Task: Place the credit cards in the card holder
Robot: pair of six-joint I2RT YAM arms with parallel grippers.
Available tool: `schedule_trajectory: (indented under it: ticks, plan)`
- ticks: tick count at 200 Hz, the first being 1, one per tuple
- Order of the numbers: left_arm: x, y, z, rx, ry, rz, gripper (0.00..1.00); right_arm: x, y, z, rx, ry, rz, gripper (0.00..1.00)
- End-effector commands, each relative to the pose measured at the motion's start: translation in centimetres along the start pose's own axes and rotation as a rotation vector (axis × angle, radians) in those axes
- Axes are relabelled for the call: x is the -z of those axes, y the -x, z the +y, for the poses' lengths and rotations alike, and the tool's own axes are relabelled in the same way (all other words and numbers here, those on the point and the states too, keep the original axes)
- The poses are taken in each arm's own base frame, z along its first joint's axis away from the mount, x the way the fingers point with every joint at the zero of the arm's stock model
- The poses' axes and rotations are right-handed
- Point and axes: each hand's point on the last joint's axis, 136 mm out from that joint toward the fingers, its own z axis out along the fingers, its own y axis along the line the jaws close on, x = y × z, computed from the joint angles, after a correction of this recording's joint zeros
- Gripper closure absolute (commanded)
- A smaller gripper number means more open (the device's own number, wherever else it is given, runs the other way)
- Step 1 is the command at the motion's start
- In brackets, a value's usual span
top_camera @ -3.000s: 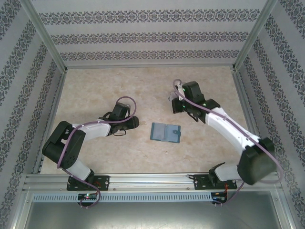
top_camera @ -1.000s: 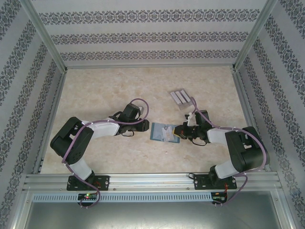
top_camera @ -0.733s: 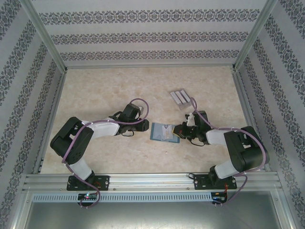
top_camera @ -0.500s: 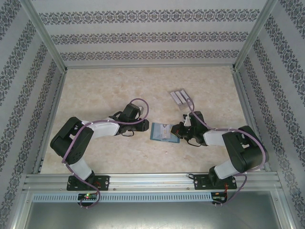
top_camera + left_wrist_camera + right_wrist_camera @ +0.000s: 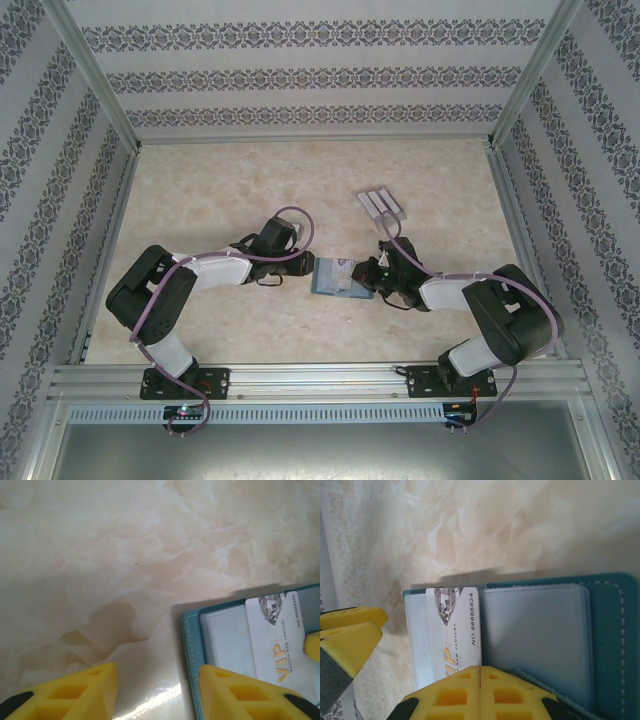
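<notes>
The teal card holder lies open on the table between both arms. A white VIP credit card lies on its clear inner sleeve, one long side tucked under the plastic. My right gripper is shut on the card's near end. My left gripper is open at the holder's opposite edge. One of its fingers sits over the holder's rim and the other rests on bare table. More grey credit cards lie in a row behind the right arm.
The marble-look tabletop is walled by patterned panels on three sides. An aluminium rail runs along the near edge. The right gripper's yellow tip pokes into the left wrist view, and the left fingers show beside the holder in the right wrist view.
My right gripper has slid left over the holder, pushing the card further across the sleeve. The left arm has moved closer to the holder.
</notes>
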Motion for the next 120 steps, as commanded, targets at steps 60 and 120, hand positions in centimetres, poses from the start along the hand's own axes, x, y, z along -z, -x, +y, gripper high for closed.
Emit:
schedule_trajectory:
  ticks: [60,120]
  plan:
    - [-0.7,-0.5,-0.3,0.014,0.005,0.036,0.57,0.7,-1.1,-0.1,0.009,-0.036,-0.011,1.0]
    - [-1.1,-0.8,-0.3,0.031,0.001,0.046,0.62,-0.8,-1.7,1.3,-0.005,-0.022,0.025,1.0]
